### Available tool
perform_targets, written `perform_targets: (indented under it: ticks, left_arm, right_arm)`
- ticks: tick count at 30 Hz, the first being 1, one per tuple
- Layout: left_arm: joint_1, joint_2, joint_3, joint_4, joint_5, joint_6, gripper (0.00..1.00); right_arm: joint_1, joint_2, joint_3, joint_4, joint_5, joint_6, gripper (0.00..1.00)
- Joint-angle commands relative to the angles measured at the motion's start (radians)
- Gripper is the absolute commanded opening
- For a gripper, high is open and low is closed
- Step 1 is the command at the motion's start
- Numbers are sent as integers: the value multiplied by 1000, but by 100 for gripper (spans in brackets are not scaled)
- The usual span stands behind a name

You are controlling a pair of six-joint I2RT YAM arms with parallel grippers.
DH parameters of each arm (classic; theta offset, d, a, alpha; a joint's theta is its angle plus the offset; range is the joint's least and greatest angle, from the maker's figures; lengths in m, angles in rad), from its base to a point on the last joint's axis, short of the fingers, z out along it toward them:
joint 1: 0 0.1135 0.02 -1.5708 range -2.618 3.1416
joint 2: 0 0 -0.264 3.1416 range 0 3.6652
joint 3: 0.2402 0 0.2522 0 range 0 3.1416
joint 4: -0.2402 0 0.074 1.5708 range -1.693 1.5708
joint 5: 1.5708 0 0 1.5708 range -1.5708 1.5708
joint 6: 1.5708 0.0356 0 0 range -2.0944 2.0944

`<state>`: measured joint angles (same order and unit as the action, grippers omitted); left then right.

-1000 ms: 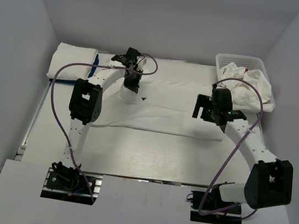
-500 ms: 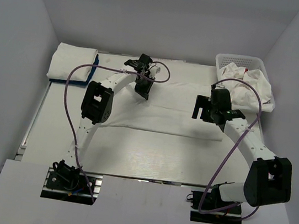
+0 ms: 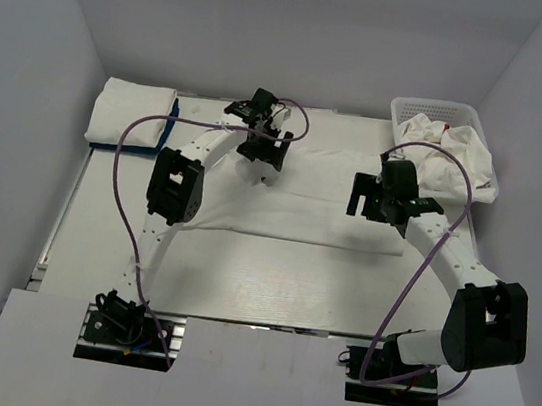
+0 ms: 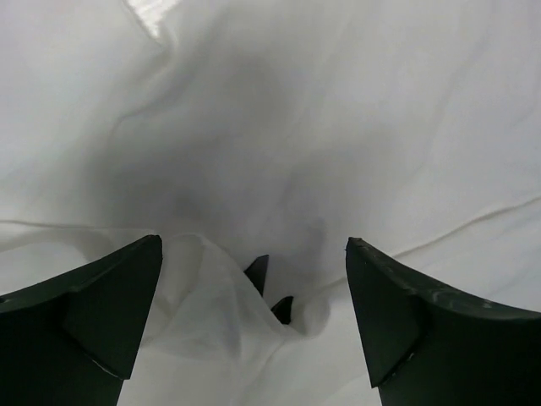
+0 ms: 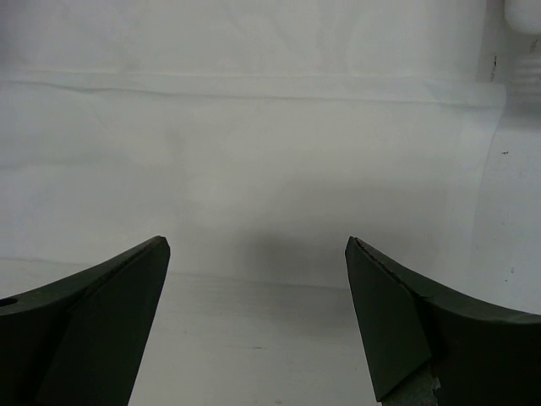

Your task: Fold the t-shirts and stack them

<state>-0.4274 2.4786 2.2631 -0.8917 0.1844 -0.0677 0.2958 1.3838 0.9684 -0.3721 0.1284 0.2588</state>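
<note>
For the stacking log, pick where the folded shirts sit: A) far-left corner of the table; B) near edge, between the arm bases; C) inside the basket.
A: the folded stack lies far left, opposite the basket, which holds only crumpled shirts.

A white mesh basket [image 3: 401,113] sits at the far right corner of the pale table [image 3: 270,284] — grey walls around.

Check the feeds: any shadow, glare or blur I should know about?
Left wrist: gray shadow on the white shirt ahead of the left gripper, bright glare top left. Right wrist: soft shadow ahead of the right gripper, no glare. Top: even and sharp.
</note>
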Motion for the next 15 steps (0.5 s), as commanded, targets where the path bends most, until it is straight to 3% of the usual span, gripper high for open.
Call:
perform_targets:
  ticks: [1,7,11,15]
  left_arm:
    - [-2,-107,41,51,-162,-52,100]
    - [27,-289,-83,177,-256,-150,100]
    - [27,-372,-196,94,-339,-202,100]
    - [36,-510,-573,117,-378,-267,100]
  right_arm:
    - [2,3,50,7,-30,-6,90]
    - [2,9,59,18,-47,-3,90]
    - [3,30,30,44,-59,-23,90]
    - [5,107,4,71,-50,-12,90]
